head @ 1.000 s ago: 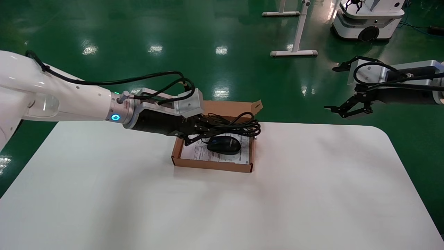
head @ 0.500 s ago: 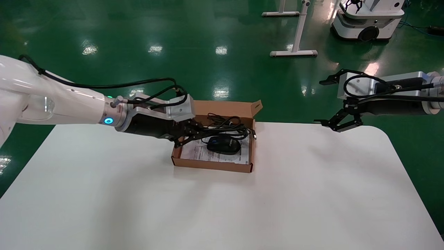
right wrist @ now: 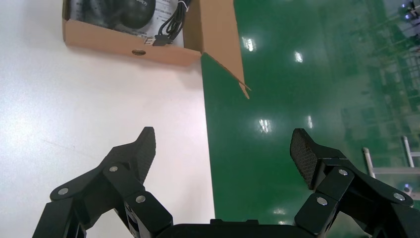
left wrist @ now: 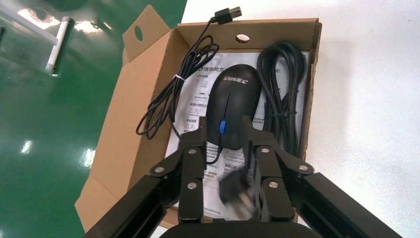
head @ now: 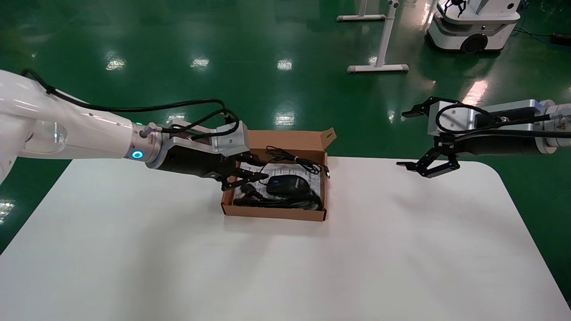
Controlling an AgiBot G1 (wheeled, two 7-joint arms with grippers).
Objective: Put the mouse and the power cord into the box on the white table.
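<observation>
The brown cardboard box (head: 274, 213) sits mid-table on the white table (head: 285, 267), its flap (head: 290, 139) upright. Inside lie the black mouse (head: 287, 186) with its blue wheel and thin cable (head: 290, 158), and the thick power cord (head: 279, 203) along the near wall. My left gripper (head: 244, 177) hovers barely open over the box's left end. In the left wrist view the mouse (left wrist: 233, 101) shows beyond the left gripper (left wrist: 224, 124), the cord coil (left wrist: 280, 99) lies beside it, and the cord's blurred plug (left wrist: 237, 191) hangs loose under the fingers. My right gripper (head: 421, 168) is open and empty over the table's far right edge.
The mouse's USB plug (left wrist: 225, 14) hangs over the box's right wall. The right wrist view shows the box (right wrist: 133, 42) far off and green floor (right wrist: 307, 99) past the table edge. A white robot base (head: 473, 26) and stand legs (head: 378, 67) sit on the floor behind.
My left gripper drew back to the left and lowered, then let go of the power cord, which dropped into the box beside the mouse. The right arm moved left and down toward the table.
</observation>
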